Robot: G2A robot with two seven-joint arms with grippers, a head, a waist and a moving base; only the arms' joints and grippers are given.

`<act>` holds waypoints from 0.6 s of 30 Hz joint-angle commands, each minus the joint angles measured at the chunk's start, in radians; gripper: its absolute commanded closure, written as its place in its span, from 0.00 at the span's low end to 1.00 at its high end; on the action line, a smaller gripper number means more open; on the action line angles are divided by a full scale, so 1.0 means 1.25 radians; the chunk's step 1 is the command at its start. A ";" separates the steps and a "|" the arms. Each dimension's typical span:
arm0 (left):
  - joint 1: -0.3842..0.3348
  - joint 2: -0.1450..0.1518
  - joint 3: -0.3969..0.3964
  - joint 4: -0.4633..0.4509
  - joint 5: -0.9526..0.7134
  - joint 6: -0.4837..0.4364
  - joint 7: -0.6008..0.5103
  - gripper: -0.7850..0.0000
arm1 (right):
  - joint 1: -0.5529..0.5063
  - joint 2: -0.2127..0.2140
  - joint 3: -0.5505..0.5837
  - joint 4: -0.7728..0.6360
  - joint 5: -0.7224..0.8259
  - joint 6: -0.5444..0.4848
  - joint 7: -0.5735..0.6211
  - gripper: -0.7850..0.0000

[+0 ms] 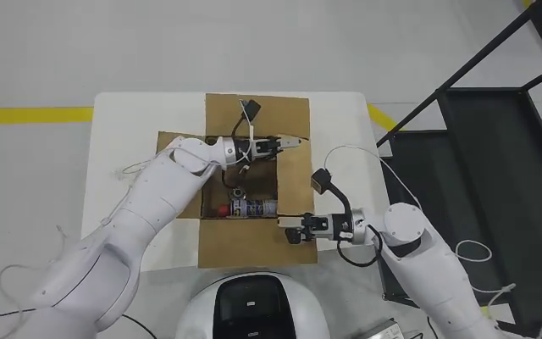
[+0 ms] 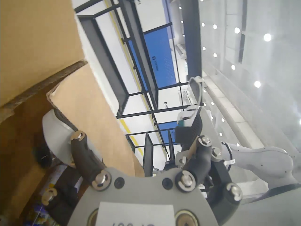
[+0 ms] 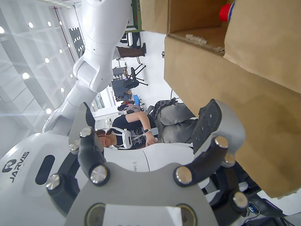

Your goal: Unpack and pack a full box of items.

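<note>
- An open cardboard box (image 1: 254, 110) sits on the white table (image 1: 127, 127) with its right flap folded in over the opening and the others spread. A bottle (image 1: 254, 207) lies on its side on the box floor, close to the near wall. Its long axis runs left to right, with the red cap (image 1: 224, 209) at the left end.
- The right gripper (image 1: 289, 230) hovers at the box's near right corner, over the near flap (image 1: 241, 244), and points left. Its fingers are spread wide and hold nothing (one pad (image 3: 207, 123) sits close beside the flap's cardboard, and contact is unclear).
- The left gripper (image 1: 288, 143) hangs over the right side of the opening and points right, away from the bottle. It too is spread and empty, and in its wrist view the edge of the right flap (image 1: 298, 182) runs between its two fingers.
- The key relation is that the bottle lies to the left of the right gripper, slightly farther away and lower, down inside the box. Its base end faces the gripper, which points roughly along the bottle's length.
- By this reading the right arm is the nearer one. A grasp would likely need its fingers turned across the bottle's axis and lowered past the near wall.
- Unpacking looks unfinished, since the bottle and a small dark item (image 1: 235, 191) (too small to identify) are in the box.
</note>
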 commanded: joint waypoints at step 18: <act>-0.030 -0.053 -0.035 0.025 -0.117 -0.124 -0.137 0.00 | -0.161 0.009 0.127 -0.055 0.018 -0.125 -0.220 0.00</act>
